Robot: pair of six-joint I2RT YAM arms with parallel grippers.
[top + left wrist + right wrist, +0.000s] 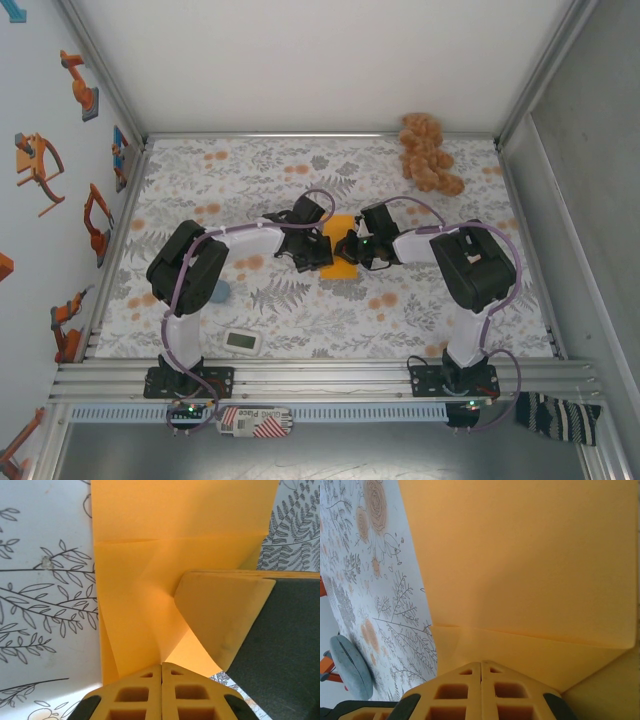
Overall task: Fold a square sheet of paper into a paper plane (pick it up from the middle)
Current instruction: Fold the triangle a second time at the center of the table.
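Sides of the square sheet of paper hidden under left claw and right claw.

The square sheet of paper is plain bright orange; the cloth white with grey ferns and pale-orange flowers.

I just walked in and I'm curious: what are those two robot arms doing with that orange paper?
Two robot arms are folding a sheet of orange paper in the middle of a flowery tablecloth. The left gripper is shut and seems to pinch up part of the paper. The right gripper is shut too, its tips against a folded edge. The paper has creases but is not a plane yet. A brown plush toy sits in the far corner.
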